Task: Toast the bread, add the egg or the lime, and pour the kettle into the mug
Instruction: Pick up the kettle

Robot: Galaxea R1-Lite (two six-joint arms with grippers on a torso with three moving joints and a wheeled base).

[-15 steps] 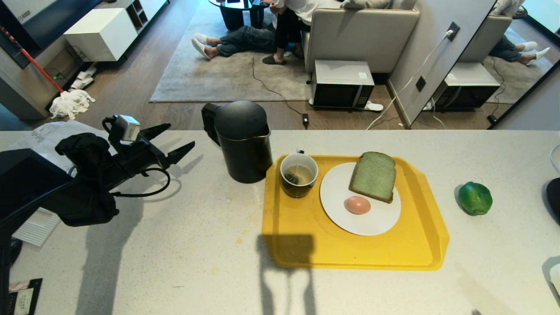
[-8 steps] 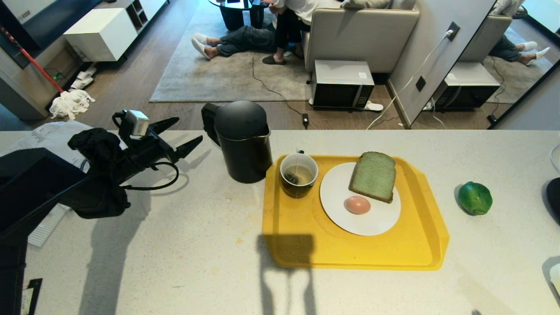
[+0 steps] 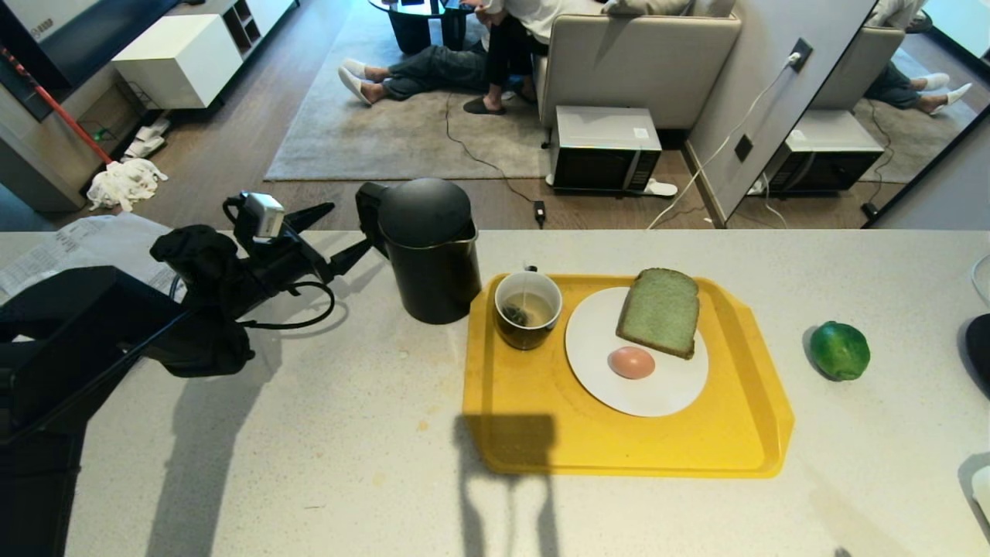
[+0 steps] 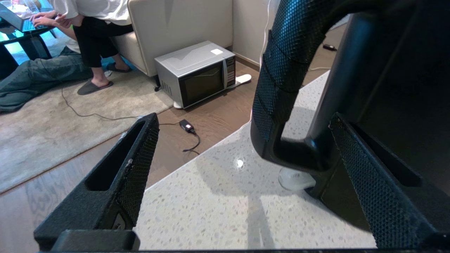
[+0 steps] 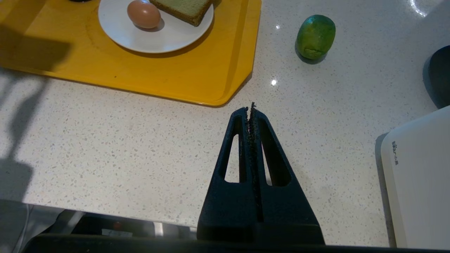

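Speckled white stone counter fronting a wood-floored lounge. Upright matte black cylindrical kettle, loop handle toward the wide-open left gripper; right gripper closed, empty.

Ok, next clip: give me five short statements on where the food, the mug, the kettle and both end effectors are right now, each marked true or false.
1. The egg lies on the white plate beside the bread. True.
2. The lime sits on the yellow tray. False: it lies on the counter, off the tray's right side.
3. The left end effector is open, with the handle of the kettle between its fingers. True.
4. The mug is empty. False: it holds liquid and what looks like a tea bag.
5. The right end effector grips the lime. False: it is shut on nothing, above bare counter near the tray's corner.
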